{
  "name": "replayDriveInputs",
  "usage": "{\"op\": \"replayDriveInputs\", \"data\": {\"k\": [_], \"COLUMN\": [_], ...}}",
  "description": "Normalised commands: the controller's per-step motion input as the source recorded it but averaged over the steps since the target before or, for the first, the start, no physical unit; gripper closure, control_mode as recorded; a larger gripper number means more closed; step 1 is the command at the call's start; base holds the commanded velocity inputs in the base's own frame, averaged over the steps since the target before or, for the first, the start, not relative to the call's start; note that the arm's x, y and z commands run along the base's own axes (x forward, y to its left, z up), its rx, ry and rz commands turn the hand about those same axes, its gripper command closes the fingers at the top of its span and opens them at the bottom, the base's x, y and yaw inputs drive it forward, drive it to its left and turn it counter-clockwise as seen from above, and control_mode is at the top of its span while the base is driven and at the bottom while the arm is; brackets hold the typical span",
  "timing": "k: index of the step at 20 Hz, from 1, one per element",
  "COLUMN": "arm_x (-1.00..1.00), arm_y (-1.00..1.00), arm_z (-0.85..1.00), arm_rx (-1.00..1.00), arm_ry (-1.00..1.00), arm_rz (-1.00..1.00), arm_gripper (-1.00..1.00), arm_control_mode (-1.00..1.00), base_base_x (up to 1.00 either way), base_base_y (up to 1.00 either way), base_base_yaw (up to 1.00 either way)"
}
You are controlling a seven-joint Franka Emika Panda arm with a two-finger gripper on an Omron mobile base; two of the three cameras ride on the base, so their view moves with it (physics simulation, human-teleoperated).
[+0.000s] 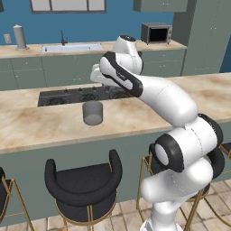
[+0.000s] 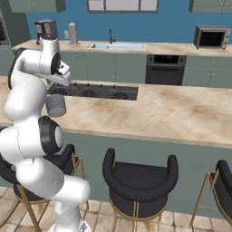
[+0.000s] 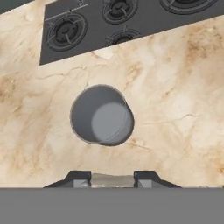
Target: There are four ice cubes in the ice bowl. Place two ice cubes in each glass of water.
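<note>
Arm is reaching out over the marble surface (image 1: 40, 122), hand pointing down above one glass of water (image 1: 93, 113).

Hand view is looking straight down into that glass (image 3: 102, 115): grey tumbler, upright, flat grey fill showing inside, nothing pale blue visible in it. It is sitting on bare marble (image 3: 175, 109), just in front of the black cooktop (image 3: 131, 22), apart from its edge.

Gripper (image 3: 112, 180) is sitting above the surface, short of the glass rim, not touching it. Jaws are standing at a narrow gap, partly closed. A pale sliver is showing between the fingertips (image 3: 81, 179). It could be an ice cube or just marble behind; I cannot tell from this angle, so I cannot say whether anything is held.

Right base view: the same glass (image 2: 55, 105) is partly hidden behind the arm, next to the cooktop (image 2: 97, 92).

Background: sink (image 1: 71, 47) and tall pale canister (image 1: 20, 37) on the back counter, microwave (image 1: 156, 33) to the right, black stools (image 1: 83, 185) under the near edge.
</note>
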Motion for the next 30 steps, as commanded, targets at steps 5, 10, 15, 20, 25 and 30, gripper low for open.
{"op": "replayDriveInputs", "data": {"k": [5, 10, 15, 20, 25, 30], "arm_x": [0.03, 0.21, 0.21, 0.00, 0.00, 0.00], "arm_y": [0.11, 0.14, 0.03, 0.01, 0.00, 0.00], "arm_z": [-0.09, -0.18, -0.07, 0.00, 0.00, 0.00], "arm_rx": [0.00, -0.01, 0.00, 0.00, 0.00, 0.00], "arm_ry": [0.00, 0.00, 0.00, 0.00, 0.00, 0.00], "arm_rz": [0.00, 0.00, 0.00, 0.00, 0.00, 0.00], "arm_gripper": [1.00, 1.00, 1.00, 1.00, 1.00, 1.00], "arm_control_mode": [-1.00, -1.00, -1.00, -1.00, -1.00, -1.00], "base_base_x": [0.00, 0.00, 0.00, 0.00, 0.00, 0.00], "base_base_y": [0.00, 0.00, 0.00, 0.00, 0.00, 0.00], "base_base_yaw": [0.00, 0.00, 0.00, 0.00, 0.00, 0.00]}}
